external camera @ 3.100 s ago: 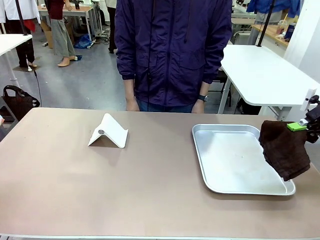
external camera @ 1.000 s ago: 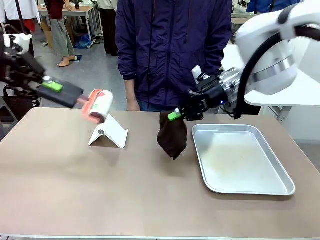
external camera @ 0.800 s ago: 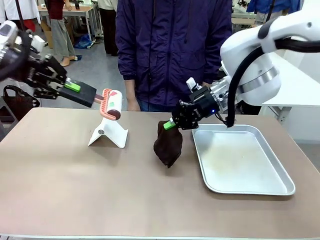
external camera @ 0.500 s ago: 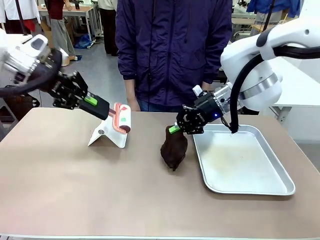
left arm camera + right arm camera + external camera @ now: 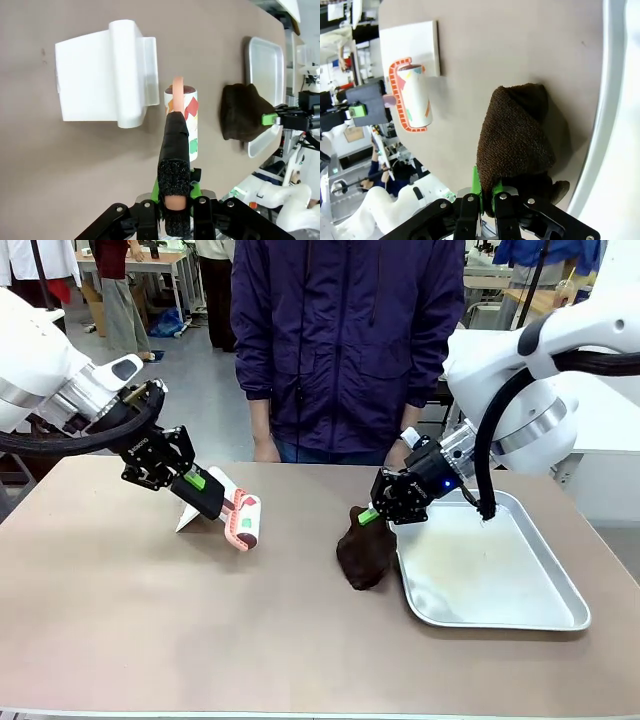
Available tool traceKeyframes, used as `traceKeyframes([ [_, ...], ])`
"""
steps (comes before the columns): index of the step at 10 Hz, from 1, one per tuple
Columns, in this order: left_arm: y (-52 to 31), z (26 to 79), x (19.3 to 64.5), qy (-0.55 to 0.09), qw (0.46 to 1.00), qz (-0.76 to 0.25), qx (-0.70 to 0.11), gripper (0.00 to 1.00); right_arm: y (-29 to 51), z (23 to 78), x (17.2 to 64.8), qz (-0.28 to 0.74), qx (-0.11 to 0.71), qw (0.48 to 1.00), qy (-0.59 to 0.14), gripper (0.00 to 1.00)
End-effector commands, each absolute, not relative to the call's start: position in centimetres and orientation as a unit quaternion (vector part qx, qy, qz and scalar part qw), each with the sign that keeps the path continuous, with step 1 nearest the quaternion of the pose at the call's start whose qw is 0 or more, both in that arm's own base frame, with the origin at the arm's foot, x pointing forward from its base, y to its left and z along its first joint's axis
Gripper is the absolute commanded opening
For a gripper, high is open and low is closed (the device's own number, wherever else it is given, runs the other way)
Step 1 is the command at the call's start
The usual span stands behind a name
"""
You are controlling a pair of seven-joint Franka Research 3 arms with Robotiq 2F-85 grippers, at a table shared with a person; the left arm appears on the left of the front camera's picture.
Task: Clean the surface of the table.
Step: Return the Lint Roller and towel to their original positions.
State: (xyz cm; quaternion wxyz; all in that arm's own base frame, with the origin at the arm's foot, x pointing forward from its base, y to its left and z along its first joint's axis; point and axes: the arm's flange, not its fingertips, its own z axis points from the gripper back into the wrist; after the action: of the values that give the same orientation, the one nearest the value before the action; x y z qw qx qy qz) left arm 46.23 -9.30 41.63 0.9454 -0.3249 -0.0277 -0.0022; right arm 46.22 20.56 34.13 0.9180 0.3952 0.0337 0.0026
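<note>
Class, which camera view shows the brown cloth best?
The right wrist view: the brown cloth looms large, pinched in the right pincer. The front view shows it beside the tray; the left wrist view shows it small and far.

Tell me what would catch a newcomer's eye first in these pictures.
Probably both arms holding cleaning tools low over the beige table. The left end effector grips a lint roller by its handle, just in front of a white stand. The right end effector pinches a dark brown cloth beside the silver tray, while a person in a purple jacket watches.
</note>
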Motion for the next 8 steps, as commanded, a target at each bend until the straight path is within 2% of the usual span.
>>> traceKeyframes([
  [1, -10.12, 42.22, 46.98, -0.038, 0.949, 0.022, -0.313, 0.22, 20.38, 34.38, 46.42, 0.000, 0.400, 0.915, 0.046, 0.08],
  [2, -9.30, 41.63, 46.23, -0.028, 0.945, -0.002, -0.325, 0.22, 20.56, 34.13, 46.22, 0.003, 0.395, 0.918, 0.034, 0.08],
  [8, -9.30, 41.63, 46.23, -0.028, 0.945, -0.002, -0.325, 0.22, 20.56, 34.13, 46.22, 0.003, 0.395, 0.918, 0.034, 0.08],
])
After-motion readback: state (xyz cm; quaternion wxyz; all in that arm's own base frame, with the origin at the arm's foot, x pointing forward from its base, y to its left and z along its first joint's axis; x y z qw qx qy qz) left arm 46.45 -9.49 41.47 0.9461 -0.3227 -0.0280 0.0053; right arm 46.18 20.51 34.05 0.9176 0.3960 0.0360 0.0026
